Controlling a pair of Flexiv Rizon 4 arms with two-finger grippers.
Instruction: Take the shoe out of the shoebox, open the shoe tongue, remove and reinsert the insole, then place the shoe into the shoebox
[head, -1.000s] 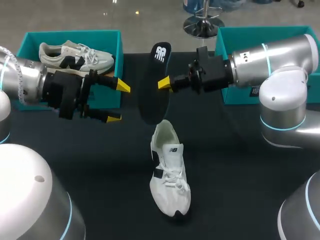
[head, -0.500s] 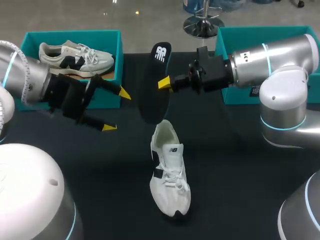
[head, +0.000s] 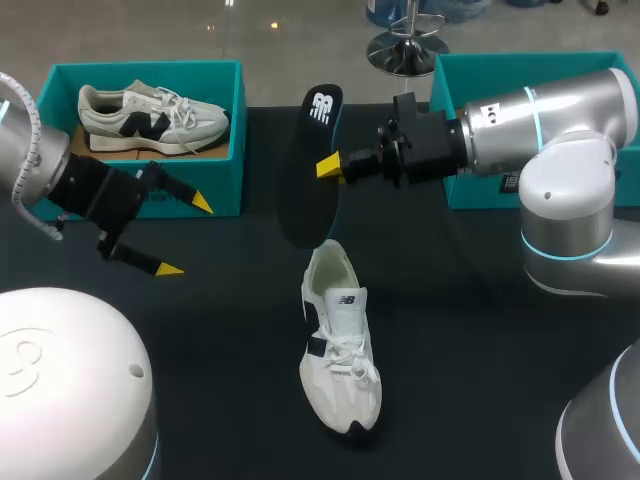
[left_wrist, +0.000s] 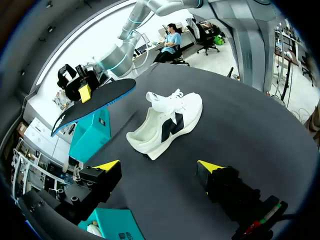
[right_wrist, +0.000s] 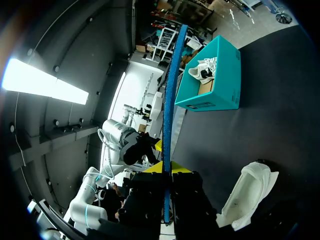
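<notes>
A white shoe (head: 340, 350) lies on the black table, toe toward me, with its opening facing the far side. Above and behind it hangs the black insole (head: 310, 170), nearly upright, and my right gripper (head: 330, 165) is shut on its edge. From the right wrist, the insole (right_wrist: 170, 110) appears edge-on between the fingers, with the shoe (right_wrist: 250, 195) off to one side below. My left gripper (head: 184, 235) stands open and empty at the left, well apart from the shoe. The left wrist view has the shoe (left_wrist: 167, 122) ahead of its open gripper (left_wrist: 159, 166), and the held insole (left_wrist: 95, 102) beyond.
A teal shoebox (head: 215, 190) at the far left holds a second shoe (head: 150, 112) with dark markings. Another teal box (head: 455, 75) sits at the far right behind my right arm. Bare black tabletop surrounds the white shoe.
My left arm has drawn back to the left and toward me, away from the insole, its gripper staying open. The right arm, insole and shoe have not moved.
</notes>
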